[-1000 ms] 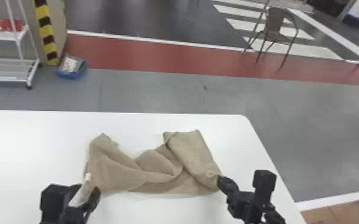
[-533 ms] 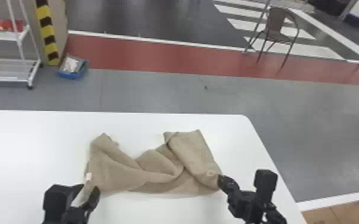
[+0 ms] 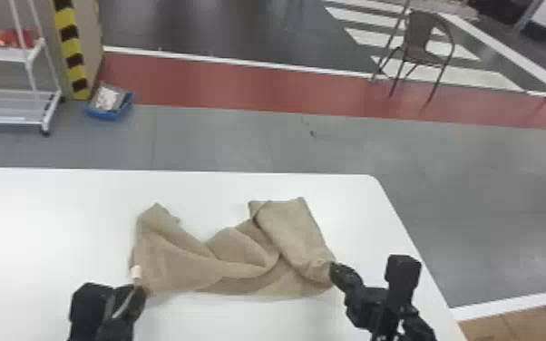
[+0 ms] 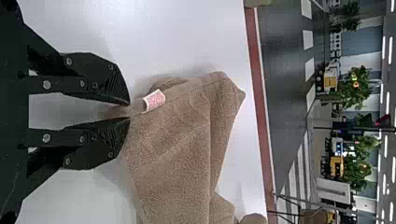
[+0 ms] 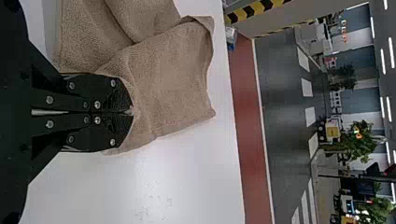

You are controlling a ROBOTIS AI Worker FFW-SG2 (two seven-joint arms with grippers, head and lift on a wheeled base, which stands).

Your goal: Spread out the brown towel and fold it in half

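Two near-side holds on brown towel [image 3: 172, 267], likely set wide so spreading pull can start. Left tool [image 4: 130, 111] at towel's 7 o'clock: tips drawn almost together, narrow gap filled by corner cloth; white tag [image 4: 154, 100] just beside grip, left free. Towel lies crumpled on white desk [image 3: 27, 226], middle sagging in loose folds, probably because holds sit closer than full width. Right flap doubled over, reaching toward 1 o'clock. Right tool [image 5: 133, 112] at towel's 4 o'clock: fingers pressed together, edge cloth pinched, presumably anchoring opposite end.
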